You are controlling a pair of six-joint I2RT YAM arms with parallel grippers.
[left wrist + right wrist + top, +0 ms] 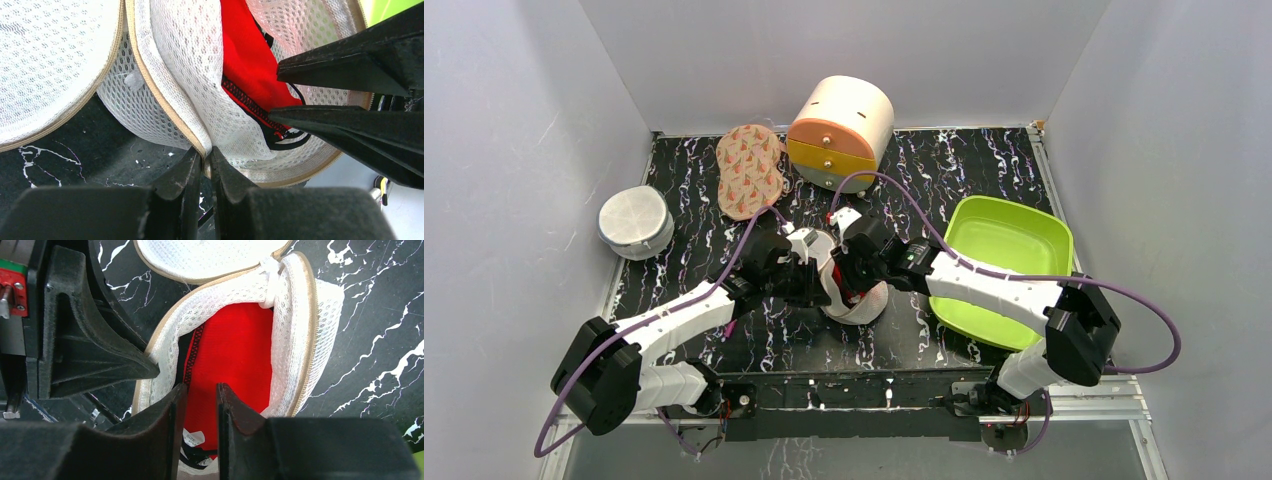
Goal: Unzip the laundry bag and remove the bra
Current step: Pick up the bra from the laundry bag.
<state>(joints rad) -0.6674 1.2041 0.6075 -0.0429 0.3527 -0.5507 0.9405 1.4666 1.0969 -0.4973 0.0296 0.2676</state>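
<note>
Black marbled desk carries the laundry bag, unzipped. My left end effector is clenched on the bag's rim. My right end effector, slightly parted and grasping nothing, hovers at the bag's mouth. The bra lies inside, just beyond its tips.

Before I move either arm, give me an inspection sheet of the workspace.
Surface: table, black with white veining.
Job's things: laundry bag unzipped, gaping; bra inside it, in plain sight.
Clutter: green tray, carrot-print pad, round lidded container, round drawer box, all apart from the bag.
Grippers: left gripper shut on the bag's rim; right gripper narrowly parted at the bag's mouth, over the bra.
Cables: purple cables loop along both arms.
Surroundings: pale walls on three sides.
</note>
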